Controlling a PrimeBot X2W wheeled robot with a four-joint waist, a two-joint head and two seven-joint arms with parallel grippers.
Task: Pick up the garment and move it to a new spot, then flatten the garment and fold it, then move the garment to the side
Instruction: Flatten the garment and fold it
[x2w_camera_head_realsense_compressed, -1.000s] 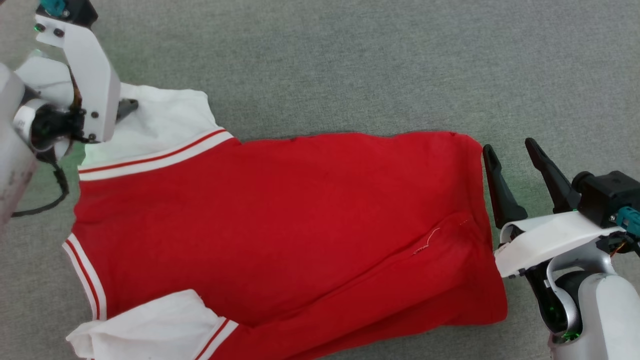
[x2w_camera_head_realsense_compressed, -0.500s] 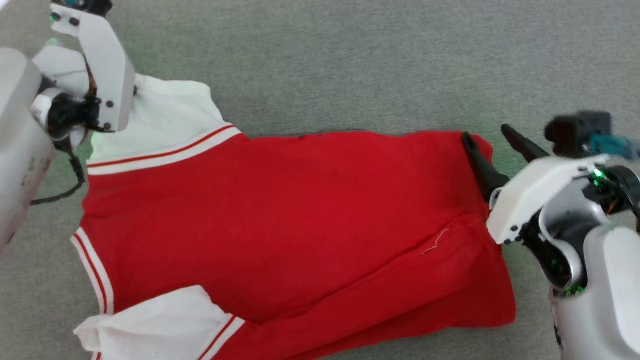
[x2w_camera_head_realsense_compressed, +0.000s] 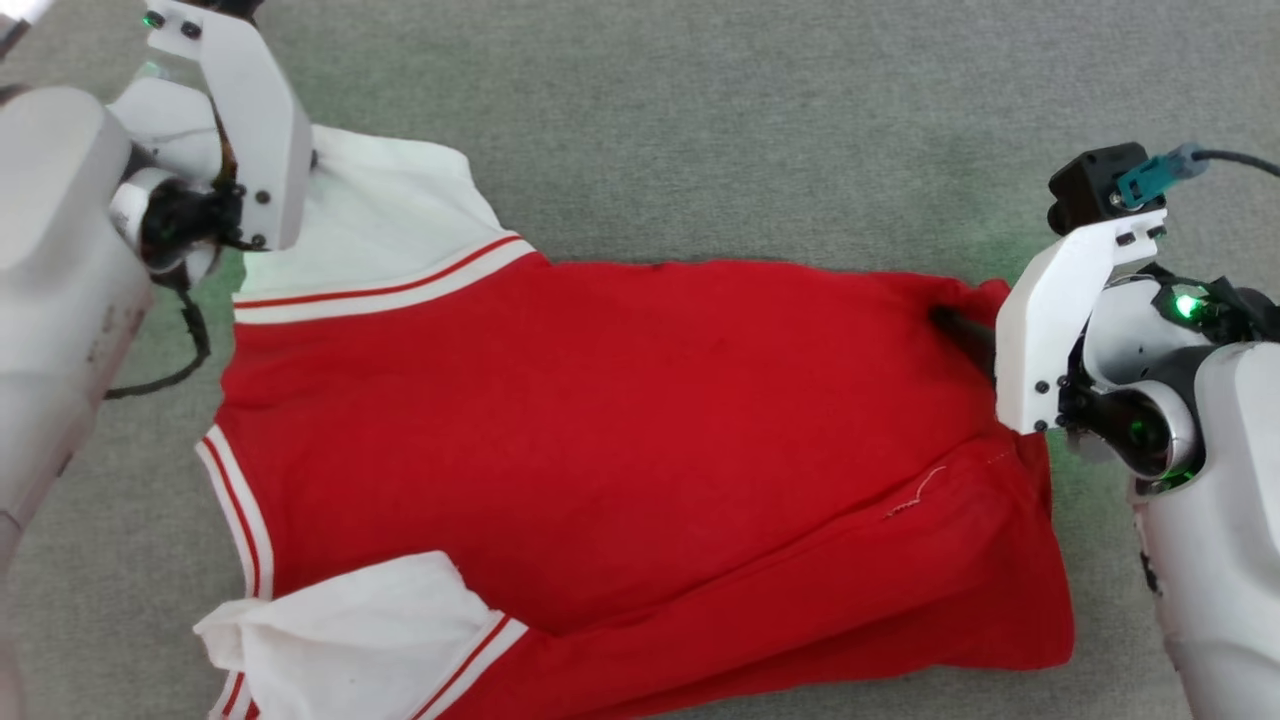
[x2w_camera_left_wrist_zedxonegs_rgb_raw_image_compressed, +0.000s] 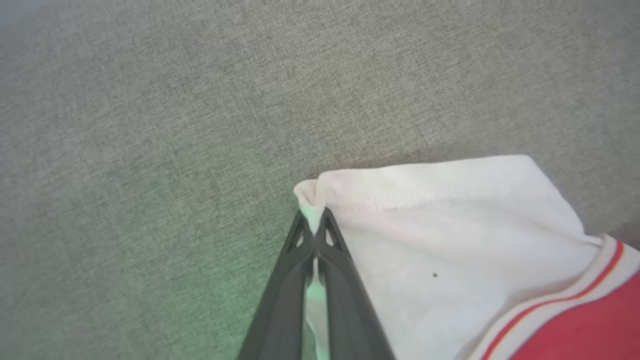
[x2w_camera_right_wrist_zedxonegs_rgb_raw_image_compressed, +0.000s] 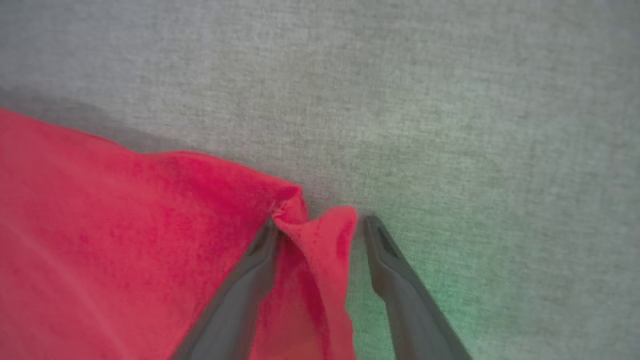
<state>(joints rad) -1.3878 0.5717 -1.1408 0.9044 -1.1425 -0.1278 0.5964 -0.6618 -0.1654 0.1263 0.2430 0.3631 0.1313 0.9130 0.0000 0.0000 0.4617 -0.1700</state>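
The garment (x2w_camera_head_realsense_compressed: 620, 420) lies spread on the grey carpet, red body across the middle, white sleeves at the left. My left gripper (x2w_camera_left_wrist_zedxonegs_rgb_raw_image_compressed: 313, 217) is shut on the far corner of the upper white sleeve (x2w_camera_left_wrist_zedxonegs_rgb_raw_image_compressed: 450, 240). In the head view its fingers are hidden behind the arm's white bracket (x2w_camera_head_realsense_compressed: 250, 130). My right gripper (x2w_camera_right_wrist_zedxonegs_rgb_raw_image_compressed: 320, 225) stands open, its two fingers on either side of a bunched red corner of the hem (x2w_camera_right_wrist_zedxonegs_rgb_raw_image_compressed: 320, 250). One dark finger (x2w_camera_head_realsense_compressed: 960, 328) lies on the red cloth at the far right corner in the head view.
Grey carpet (x2w_camera_head_realsense_compressed: 750, 130) runs all round the garment. The lower white sleeve (x2w_camera_head_realsense_compressed: 340, 640) is crumpled at the front left. A fold ridge with a loose white thread (x2w_camera_head_realsense_compressed: 915, 495) crosses the red body near the right hem.
My left gripper has shut on the white sleeve corner. My right gripper has moved from beside the hem onto its far corner, fingers straddling the cloth. The head view has shifted.
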